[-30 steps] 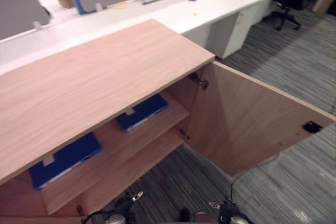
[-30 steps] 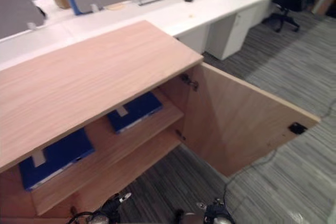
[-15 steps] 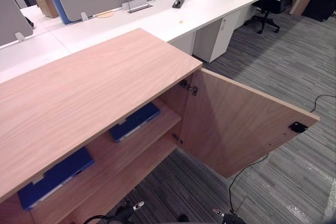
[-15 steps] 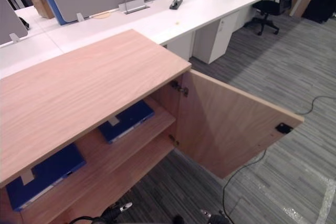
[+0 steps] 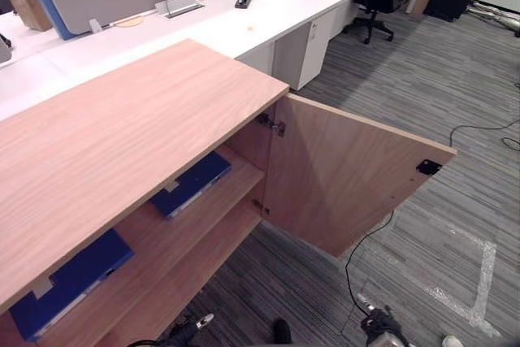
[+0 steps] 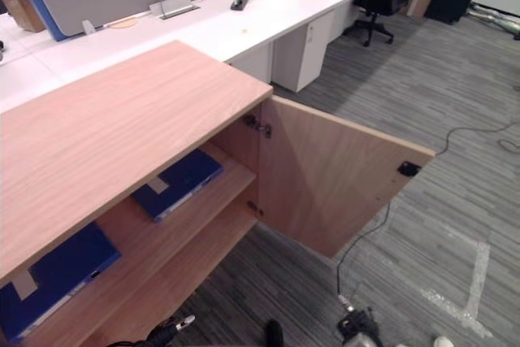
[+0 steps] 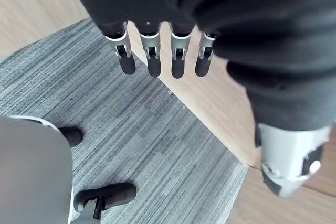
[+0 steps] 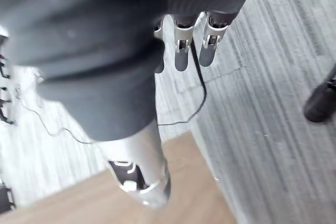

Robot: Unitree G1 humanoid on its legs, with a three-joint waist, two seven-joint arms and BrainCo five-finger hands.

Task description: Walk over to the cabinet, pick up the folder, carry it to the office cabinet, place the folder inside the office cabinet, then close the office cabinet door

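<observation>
Folder, blue and flat, is seen lying on the cabinet's upper shelf, at 9 o'clock from the open door. A second blue folder lies at 7 o'clock of it. It is judged stiff, light and smooth, best pinched at its exposed front edge. Both the left hand and the right hand are hung with fingers straight and nothing held.

No legible text or numbers; pale tabs on the right blue folder and left blue folder are too small to read.
</observation>
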